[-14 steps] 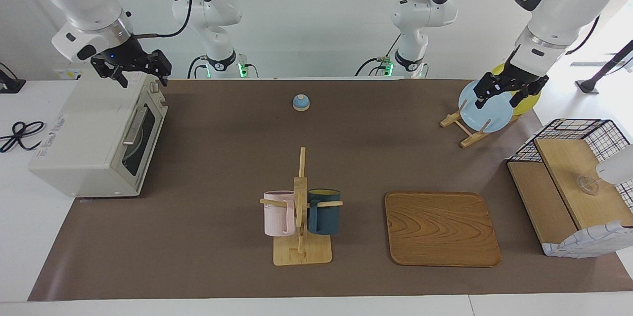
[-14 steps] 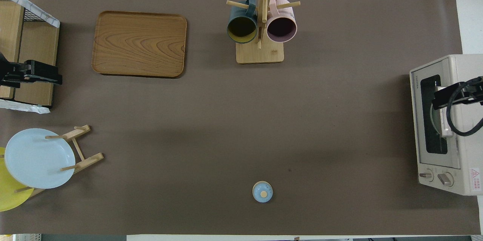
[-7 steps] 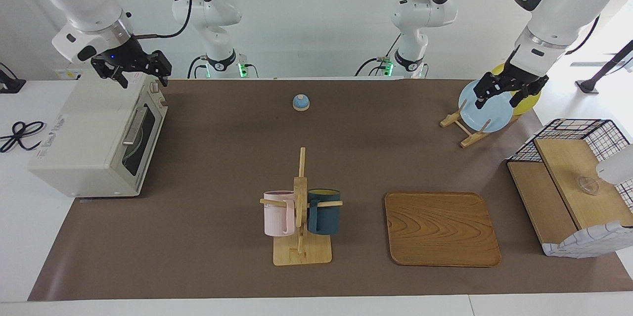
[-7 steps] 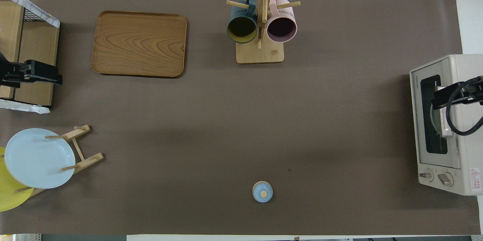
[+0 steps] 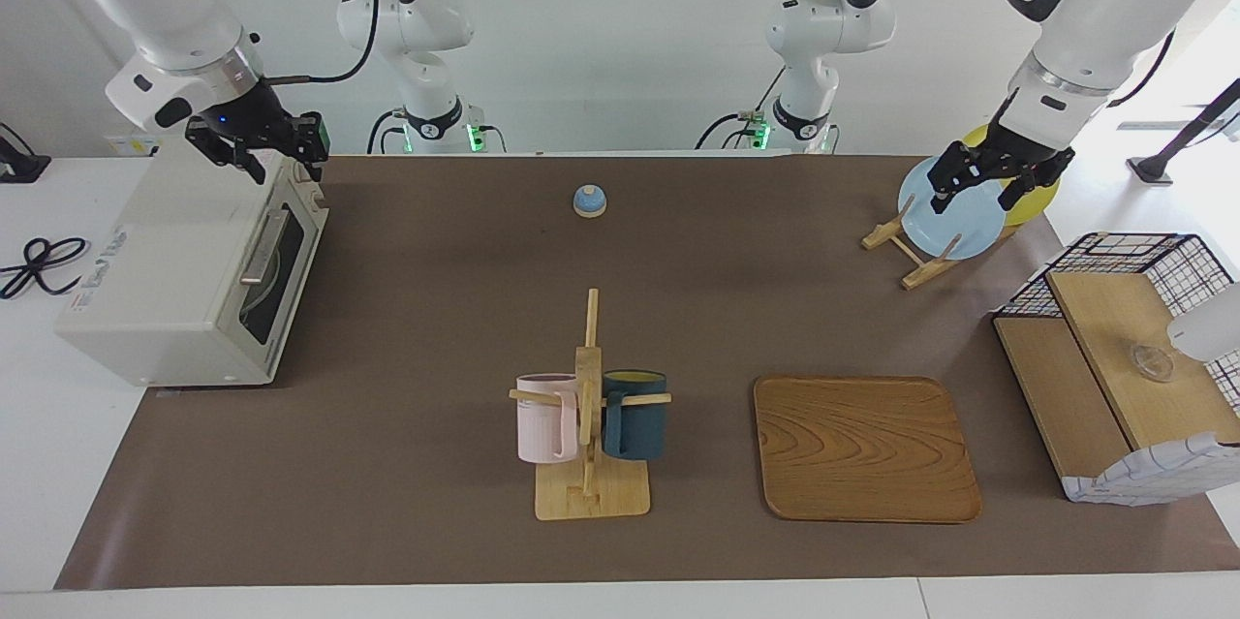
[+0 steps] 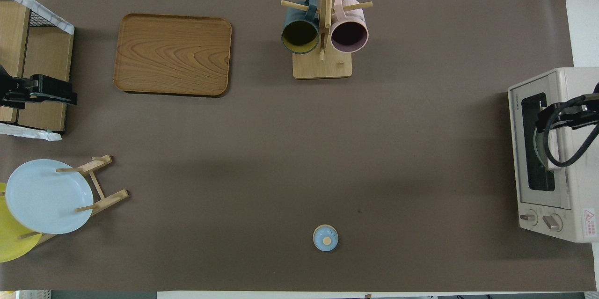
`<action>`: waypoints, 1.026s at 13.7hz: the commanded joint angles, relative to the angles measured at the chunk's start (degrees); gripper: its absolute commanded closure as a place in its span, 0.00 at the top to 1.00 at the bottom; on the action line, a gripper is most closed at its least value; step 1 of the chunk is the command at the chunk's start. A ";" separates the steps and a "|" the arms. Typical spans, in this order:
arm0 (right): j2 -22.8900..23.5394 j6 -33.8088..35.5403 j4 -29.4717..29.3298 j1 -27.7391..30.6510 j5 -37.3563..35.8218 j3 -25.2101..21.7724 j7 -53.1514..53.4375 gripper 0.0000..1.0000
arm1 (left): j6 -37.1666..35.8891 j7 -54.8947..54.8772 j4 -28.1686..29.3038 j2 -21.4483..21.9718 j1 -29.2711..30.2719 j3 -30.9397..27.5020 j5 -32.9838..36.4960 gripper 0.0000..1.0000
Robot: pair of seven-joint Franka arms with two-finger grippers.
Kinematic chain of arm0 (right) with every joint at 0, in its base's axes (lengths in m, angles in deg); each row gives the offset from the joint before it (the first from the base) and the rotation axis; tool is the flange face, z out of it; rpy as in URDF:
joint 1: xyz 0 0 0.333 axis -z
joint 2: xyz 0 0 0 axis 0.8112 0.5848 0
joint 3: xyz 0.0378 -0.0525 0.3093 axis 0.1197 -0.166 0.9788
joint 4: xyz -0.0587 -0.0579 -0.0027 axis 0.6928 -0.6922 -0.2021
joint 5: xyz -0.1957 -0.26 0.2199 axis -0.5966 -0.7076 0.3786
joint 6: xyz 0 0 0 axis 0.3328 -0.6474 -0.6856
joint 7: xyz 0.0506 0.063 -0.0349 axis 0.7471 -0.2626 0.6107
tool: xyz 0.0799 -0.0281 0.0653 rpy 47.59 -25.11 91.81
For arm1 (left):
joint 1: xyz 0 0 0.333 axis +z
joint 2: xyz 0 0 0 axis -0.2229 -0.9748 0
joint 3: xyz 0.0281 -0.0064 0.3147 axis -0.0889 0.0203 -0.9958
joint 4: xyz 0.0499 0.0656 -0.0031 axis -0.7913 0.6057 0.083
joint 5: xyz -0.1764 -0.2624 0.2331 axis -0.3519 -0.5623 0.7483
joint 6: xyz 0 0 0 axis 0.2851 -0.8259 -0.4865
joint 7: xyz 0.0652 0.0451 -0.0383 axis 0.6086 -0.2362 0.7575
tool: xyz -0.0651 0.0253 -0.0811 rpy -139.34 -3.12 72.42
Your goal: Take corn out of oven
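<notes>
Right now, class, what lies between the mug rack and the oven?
Only bare brown mat between the mug rack and the oven, clearest in the overhead view.

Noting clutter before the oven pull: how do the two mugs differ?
The pink mug hangs on the rack's side toward the right arm's end; the blue mug toward the left arm's end. Inside, the pink mug is dark, the blue mug yellowish. Both hang mouth up and match in size.
</notes>
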 commanded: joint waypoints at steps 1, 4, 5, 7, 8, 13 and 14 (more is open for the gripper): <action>-6.69 -10.74 14.32 2.62 1.24 0.02 -2.37 0.00 | 0.39 -0.31 1.07 1.09 0.70 0.38 0.87 1.00; -8.55 -15.52 20.86 4.99 -0.16 -0.07 -2.28 0.00 | 0.48 -0.22 1.07 1.09 0.70 0.47 0.87 1.00; -8.55 -16.92 21.74 5.78 -1.21 -0.07 -2.28 0.00 | 1.00 -0.22 1.07 1.01 0.70 0.47 0.87 1.00; -7.68 -18.34 22.36 6.84 -1.83 -0.07 -2.37 0.00 | 0.83 -0.13 1.07 1.01 0.70 0.47 0.87 1.00; -7.33 -18.35 22.45 7.02 -2.36 -0.07 -2.55 0.00 | 0.83 -0.13 1.07 1.09 0.70 0.47 0.87 1.00; -6.10 -23.52 24.74 9.30 -4.30 -0.07 -6.32 0.00 | 0.83 -0.04 1.07 1.09 0.17 0.39 0.87 1.00; -5.74 -23.97 24.74 10.00 -4.47 -0.07 -7.37 0.00 | 0.92 -0.04 1.07 1.09 0.26 0.47 0.87 1.00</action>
